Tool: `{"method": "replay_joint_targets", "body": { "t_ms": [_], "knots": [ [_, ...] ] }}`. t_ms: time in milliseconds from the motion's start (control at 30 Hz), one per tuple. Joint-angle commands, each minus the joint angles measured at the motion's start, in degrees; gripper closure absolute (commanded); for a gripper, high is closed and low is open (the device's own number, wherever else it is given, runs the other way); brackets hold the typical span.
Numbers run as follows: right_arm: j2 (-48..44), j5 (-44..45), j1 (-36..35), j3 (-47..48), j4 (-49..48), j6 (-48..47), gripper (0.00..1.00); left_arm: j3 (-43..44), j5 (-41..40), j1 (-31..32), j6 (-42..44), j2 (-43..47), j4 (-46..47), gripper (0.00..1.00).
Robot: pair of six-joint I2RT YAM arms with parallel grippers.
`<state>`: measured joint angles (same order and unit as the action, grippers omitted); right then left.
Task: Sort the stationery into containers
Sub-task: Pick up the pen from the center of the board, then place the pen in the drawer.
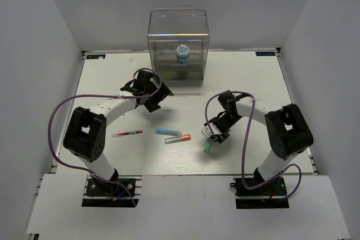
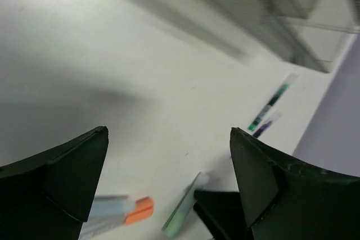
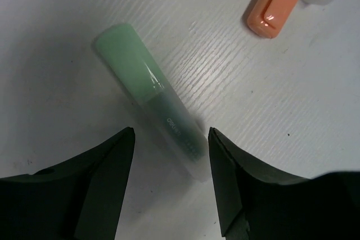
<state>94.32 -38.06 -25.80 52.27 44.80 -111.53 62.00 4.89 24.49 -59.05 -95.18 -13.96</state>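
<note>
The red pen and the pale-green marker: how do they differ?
The red pen is thin and lies by itself; the pale-green marker is thicker and lies between the right hand's open fingers. Both lie flat on the table.

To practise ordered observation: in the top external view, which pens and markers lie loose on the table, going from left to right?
thin red pen → light-blue marker → grey orange-tipped marker → pale-green marker

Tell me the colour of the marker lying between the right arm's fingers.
The marker is pale green; the right wrist view shows it best.
</note>
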Motion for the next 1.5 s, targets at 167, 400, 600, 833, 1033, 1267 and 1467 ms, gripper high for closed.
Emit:
{"method": "replay_joint_targets", "body": {
  "t_ms": [167, 400, 600, 833, 1033, 1267, 1467],
  "knots": [
    [7.10, 5.54, -1.36, 7.22, 10.22, -16.08, 0.44, 6.46, -1.46, 0.12, -8.37, 0.52, -26.10, 0.01],
    [8.60, 4.07, -1.80, 8.46, 10.14, -13.55, 0.83, 13.58, 0.65, 0.65, -10.12, -5.36, -40.44, 0.01],
    [2.54, 0.09, -1.36, 8.47, -15.69, 22.97, 1.00, 10.52, 0.65, 1.78, -12.75, -4.59, -42.21, 0.01],
    [-3.62, 6.33, -1.27, 8.71, -41.43, 51.47, 1.00, 7.88, 1.97, 2.40, -13.90, -2.82, -41.59, 0.01],
    [-1.08, 13.18, -1.71, 13.21, -51.62, 57.38, 1.00, 5.59, 3.72, 2.93, -15.13, -4.76, -38.17, 0.01],
    [4.72, 19.95, -2.15, 18.39, -58.15, 56.25, 1.00, 6.73, 3.20, 2.93, -16.19, -7.65, -36.85, 0.02],
    [10.51, 22.67, -3.20, 22.96, -57.80, 51.42, 1.00, 6.73, 3.20, 2.93, -16.19, -8.89, -36.23, 0.03]
  ]
}}
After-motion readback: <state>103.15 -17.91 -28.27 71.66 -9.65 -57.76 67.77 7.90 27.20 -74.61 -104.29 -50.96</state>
